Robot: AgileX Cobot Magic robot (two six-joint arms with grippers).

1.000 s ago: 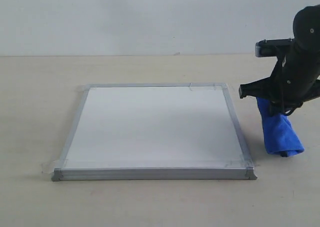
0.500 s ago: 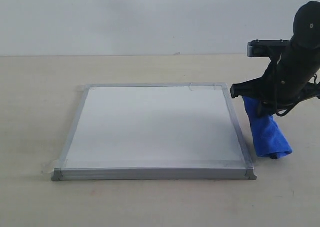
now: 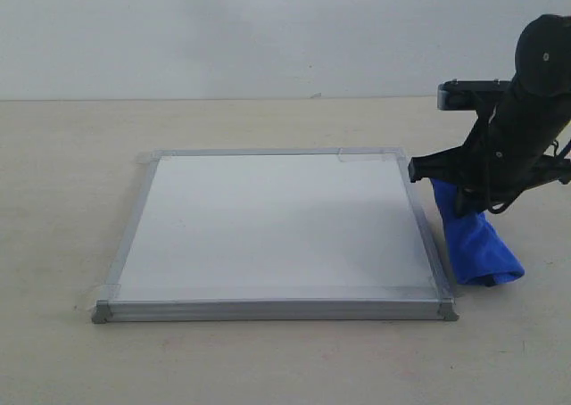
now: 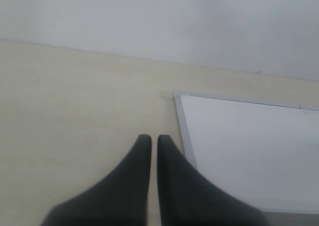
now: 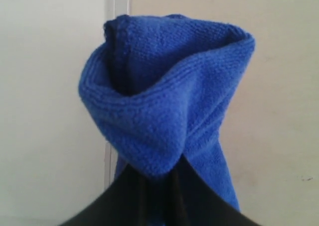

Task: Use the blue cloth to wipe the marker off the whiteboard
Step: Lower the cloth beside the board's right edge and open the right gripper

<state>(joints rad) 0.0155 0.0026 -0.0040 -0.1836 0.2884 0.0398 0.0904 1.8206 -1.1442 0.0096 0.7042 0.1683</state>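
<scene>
The whiteboard (image 3: 277, 222) lies flat on the table, grey-framed with clear tape at its corners. Its surface shows plain white in every view; no red marker line is visible. The blue cloth (image 3: 475, 244) hangs bunched just off the board's right edge, its lower end on the table. My right gripper (image 3: 459, 195) is shut on the cloth's upper part; in the right wrist view the blue cloth (image 5: 164, 116) covers the fingertips, with the whiteboard's frame (image 5: 117, 2) behind it. My left gripper (image 4: 151, 139) is shut and empty, above bare table beside a whiteboard corner (image 4: 177, 96).
The beige table (image 3: 71, 182) spreads on all sides of the board, with a pale wall (image 3: 268, 30) behind it. The left arm does not appear in the exterior view.
My right gripper has carried the blue cloth leftward, from well off the board to right beside its right frame. The board has not moved.
</scene>
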